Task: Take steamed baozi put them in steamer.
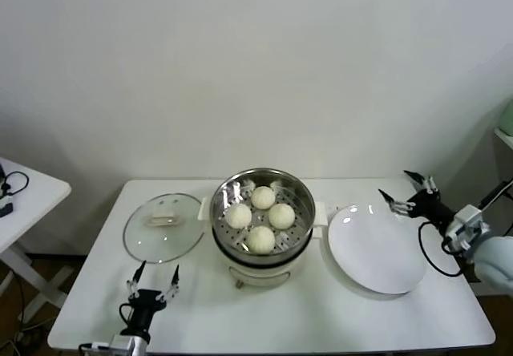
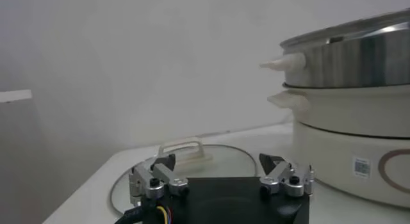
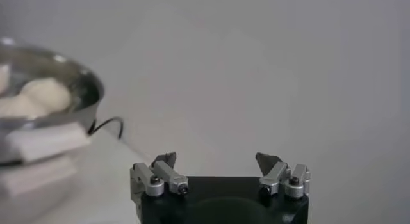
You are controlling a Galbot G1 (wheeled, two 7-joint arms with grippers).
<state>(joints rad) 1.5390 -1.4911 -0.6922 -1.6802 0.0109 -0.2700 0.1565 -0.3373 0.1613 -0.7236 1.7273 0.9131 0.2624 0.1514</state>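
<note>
**Four buns in the basket, both grippers empty**

While all four steamed baozi point(image 1: 261, 218) sit inside the steamer point(image 1: 263, 212), neither gripper touches anything. The buns form a loose diamond on the perforated floor: one at 12 o'clock, one at 9, one at 3 and one at 6, the neighbours close or just touching. The shiny basket rests on its white pot base at the middle of the white table point(image 1: 321, 308).

At 9 o'clock from the steamer, just beside it, the glass lid point(image 1: 163, 227) lies flat on the table with its pale handle up. At 3 o'clock lies the flat white plate point(image 1: 375, 248) — bare, near the pot's side handle.

Farther out, the right gripper point(image 1: 407, 188) hangs at the plate's far right edge, at about 2 o'clock from the steamer, its fingers spread wide and holding nothing. The left gripper point(image 1: 154, 277) waits near the table's front edge, at roughly 7 o'clock from the steamer and just in front of the lid — its fingers also apart and empty.
</note>
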